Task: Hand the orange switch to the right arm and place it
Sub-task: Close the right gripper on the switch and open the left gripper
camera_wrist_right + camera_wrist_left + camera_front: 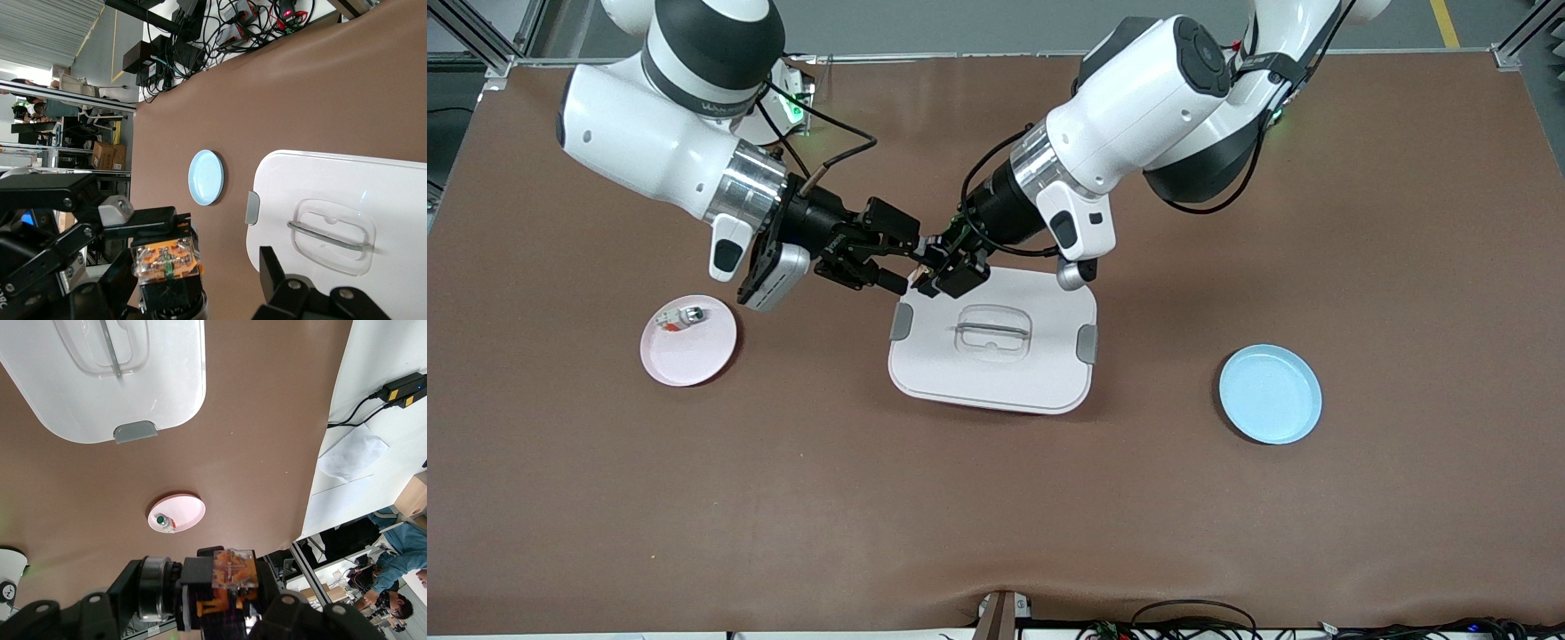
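Observation:
The orange switch (921, 265), a small block with an orange centre under a clear top, is held in the air over the corner of the white lid toward the right arm's end. My left gripper (938, 271) is shut on it. The switch shows close up in the left wrist view (233, 570) and in the right wrist view (165, 260). My right gripper (898, 265) is open, and its fingers (275, 277) stand on either side of the switch with a gap to it.
A white lid with a clear handle (1049, 373) lies mid-table, also seen in both wrist views (173, 400) (373, 180). A pink plate (694, 360) holding a small silver-white piece (680, 317) lies toward the right arm's end. A blue plate (1270, 394) lies toward the left arm's end.

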Robot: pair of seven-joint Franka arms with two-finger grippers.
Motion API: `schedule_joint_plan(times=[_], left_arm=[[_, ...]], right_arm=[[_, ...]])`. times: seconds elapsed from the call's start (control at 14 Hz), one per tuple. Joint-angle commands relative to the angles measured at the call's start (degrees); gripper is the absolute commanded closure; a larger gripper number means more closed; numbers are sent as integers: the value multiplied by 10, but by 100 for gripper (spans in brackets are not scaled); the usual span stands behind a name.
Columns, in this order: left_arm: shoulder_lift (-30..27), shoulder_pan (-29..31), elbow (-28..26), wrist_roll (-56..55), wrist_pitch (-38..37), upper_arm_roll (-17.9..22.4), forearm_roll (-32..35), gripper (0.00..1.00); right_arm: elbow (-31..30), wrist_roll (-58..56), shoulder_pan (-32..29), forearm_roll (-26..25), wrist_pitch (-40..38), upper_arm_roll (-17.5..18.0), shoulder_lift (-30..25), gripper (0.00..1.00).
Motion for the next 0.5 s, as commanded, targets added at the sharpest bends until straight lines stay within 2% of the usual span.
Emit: schedule_joint_plan(times=[0.0,0.29,0.36,0.43], left_arm=[[0,-5,6,-10,2,2,11,74],[0,-5,6,-10,2,2,11,74],[0,-4,6,-10,2,2,11,74],[0,-4,6,-10,2,2,11,74]], right_arm=[[29,11,5,-24,3,-4,16,19],[37,11,8,-29,3,-4,24,19],[37,11,8,-34,3,-4,24,21],[37,11,8,-36,3,-4,24,29]])
